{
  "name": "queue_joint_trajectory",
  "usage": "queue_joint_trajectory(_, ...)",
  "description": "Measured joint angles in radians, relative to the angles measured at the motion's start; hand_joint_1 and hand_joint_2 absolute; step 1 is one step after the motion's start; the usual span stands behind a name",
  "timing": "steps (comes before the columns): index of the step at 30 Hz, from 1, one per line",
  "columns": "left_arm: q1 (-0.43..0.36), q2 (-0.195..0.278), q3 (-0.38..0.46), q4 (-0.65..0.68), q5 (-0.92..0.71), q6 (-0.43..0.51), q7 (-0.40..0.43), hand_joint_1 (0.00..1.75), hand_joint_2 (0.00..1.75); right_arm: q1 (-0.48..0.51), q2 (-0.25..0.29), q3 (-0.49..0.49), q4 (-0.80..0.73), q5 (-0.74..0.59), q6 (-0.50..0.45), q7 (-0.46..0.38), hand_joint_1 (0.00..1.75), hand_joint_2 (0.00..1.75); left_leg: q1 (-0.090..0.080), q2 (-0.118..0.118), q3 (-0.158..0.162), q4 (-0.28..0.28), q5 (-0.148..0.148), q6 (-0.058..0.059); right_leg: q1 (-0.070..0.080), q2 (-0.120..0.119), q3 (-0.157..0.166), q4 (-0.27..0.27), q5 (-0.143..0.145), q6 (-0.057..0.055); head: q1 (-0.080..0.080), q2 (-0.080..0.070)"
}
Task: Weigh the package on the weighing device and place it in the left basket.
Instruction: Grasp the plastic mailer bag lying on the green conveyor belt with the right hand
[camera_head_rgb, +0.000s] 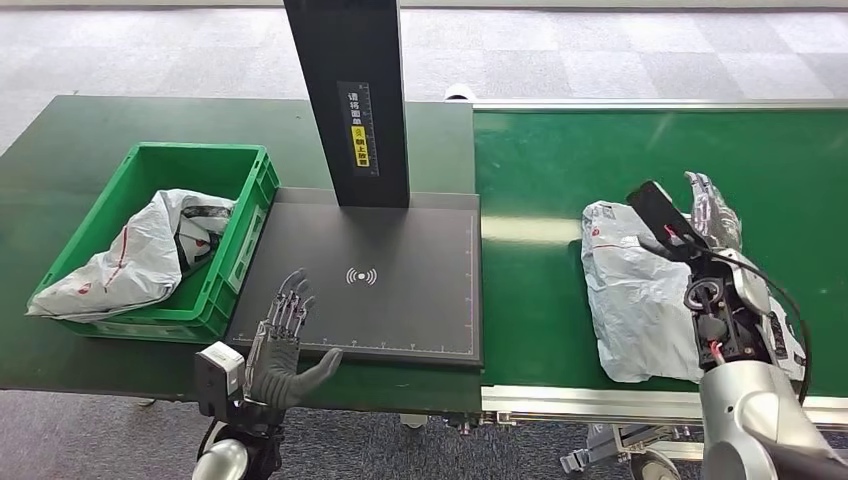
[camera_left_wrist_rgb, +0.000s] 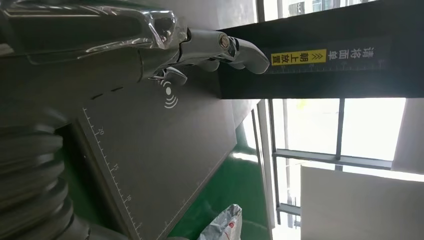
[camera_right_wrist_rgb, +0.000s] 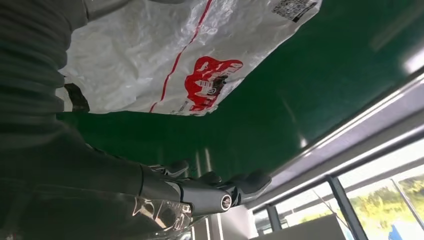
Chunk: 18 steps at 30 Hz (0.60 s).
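Spread-fingered left hand (camera_head_rgb: 283, 345) hovers over flat matte scale (camera_head_rgb: 400, 300); right hand (camera_head_rgb: 700, 225), fingers apart, over crinkled plastic package (camera_head_rgb: 635, 295).

Package (camera_head_rgb: 635, 300): crumpled white plastic mailer with red print, lying flat on the green belt, right of the scale. Weighing device (camera_head_rgb: 385, 280): flat black platform, bare, with upright black column. Left basket (camera_head_rgb: 235, 240): green crate holding another white mailer.

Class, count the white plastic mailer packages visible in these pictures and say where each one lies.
2. One white plastic mailer package lies inside the green plastic basket; another lies on the green conveyor belt under the right hand. Others may be hidden.
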Motion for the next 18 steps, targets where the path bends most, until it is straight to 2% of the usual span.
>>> queue_joint_trajectory(4,-0.003,0.01,-0.01,0.002,0.027,0.011,-0.009,0.0,1.75,-0.084,-0.029,0.046,0.103,0.053,0.072,0.094,0.0,1.75,0.0,-0.002,-0.001,0.0,0.0,0.0,0.0,-0.001,0.0,0.0,-0.001,0.001,0.0,0.0)
queue_joint_trajectory(15,-0.006,0.026,-0.028,0.005,0.036,0.015,-0.013,0.0,1.75,-0.133,-0.052,0.093,0.199,0.067,0.092,0.118,0.0,1.75,0.0,-0.002,-0.001,0.0,-0.001,0.0,0.0,-0.001,0.0,0.0,-0.001,0.001,0.0,0.0)
queue_joint_trajectory(18,-0.011,0.029,-0.034,0.01,0.039,0.015,-0.012,0.0,1.75,-0.139,-0.054,0.098,0.214,0.067,0.153,0.155,0.0,1.75,0.0,-0.002,-0.001,0.0,-0.001,0.0,0.0,-0.001,-0.001,0.0,-0.001,0.001,0.0,0.0)
